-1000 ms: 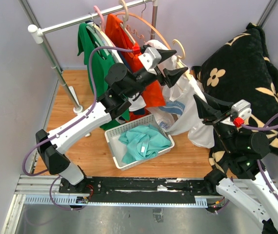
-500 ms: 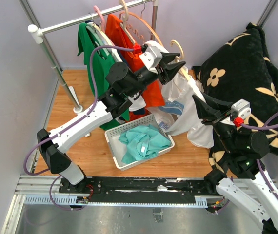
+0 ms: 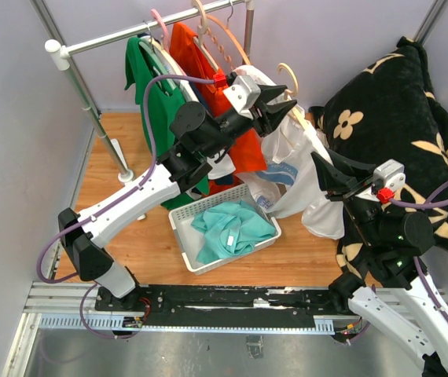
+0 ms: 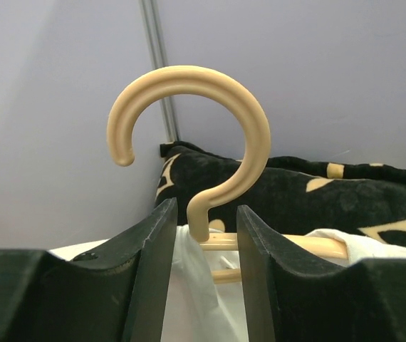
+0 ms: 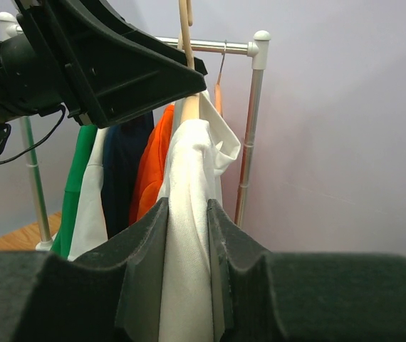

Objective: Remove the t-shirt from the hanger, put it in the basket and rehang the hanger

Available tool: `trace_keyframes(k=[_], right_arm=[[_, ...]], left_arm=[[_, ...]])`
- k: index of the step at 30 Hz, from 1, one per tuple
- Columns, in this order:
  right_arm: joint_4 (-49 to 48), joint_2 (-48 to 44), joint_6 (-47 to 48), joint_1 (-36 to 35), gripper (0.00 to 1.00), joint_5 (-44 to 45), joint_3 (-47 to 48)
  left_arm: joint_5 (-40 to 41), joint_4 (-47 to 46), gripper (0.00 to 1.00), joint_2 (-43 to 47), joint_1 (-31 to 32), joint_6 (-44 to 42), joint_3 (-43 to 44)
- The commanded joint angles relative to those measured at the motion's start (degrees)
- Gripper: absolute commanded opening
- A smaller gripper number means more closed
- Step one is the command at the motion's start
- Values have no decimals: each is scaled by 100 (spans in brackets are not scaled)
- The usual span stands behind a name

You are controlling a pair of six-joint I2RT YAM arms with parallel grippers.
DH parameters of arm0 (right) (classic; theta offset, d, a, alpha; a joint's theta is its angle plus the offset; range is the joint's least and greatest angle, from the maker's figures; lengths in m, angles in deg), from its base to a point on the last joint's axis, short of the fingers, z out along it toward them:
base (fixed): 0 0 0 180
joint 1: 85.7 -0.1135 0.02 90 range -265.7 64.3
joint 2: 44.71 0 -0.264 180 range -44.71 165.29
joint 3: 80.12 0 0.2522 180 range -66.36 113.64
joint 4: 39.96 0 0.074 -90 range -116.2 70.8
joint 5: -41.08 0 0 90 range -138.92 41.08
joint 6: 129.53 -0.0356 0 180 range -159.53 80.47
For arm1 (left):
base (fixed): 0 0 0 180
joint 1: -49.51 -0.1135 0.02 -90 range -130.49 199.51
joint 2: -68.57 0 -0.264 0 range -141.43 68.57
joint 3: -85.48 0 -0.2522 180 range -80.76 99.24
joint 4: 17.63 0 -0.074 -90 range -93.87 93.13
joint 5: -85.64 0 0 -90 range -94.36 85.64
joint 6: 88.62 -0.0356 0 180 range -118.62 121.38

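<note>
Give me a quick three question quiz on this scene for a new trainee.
1. True or false: the cream hanger is off the rail.
2. What lies in the white basket? A teal cloth; B shoes; C books.
3. Which hand has the white t-shirt between its fingers?
Key: 1 true. 2 A. 3 the right hand.

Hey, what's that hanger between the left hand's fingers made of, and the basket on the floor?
Hanger: probably smooth cream plastic, possibly painted wood; the rounded hook has a soft sheen and no visible grain. Basket: seemingly white plastic, with thin slotted walls and a moulded rim.
</note>
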Motion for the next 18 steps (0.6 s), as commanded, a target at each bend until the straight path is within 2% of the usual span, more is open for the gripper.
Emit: trace_keyframes(k=[1,9,18], right_arm=[[-582,-124,-43,-80,1,61,87],[-571,-127,-48,-81,1,2,95],[-515,-133,-48,-81,1,-44,102]], left_arm=[[136,-22,44,219,30,-94,-83],[91,18,36,84,30,-76,51],[-1,29,12,-57,30,37,246]])
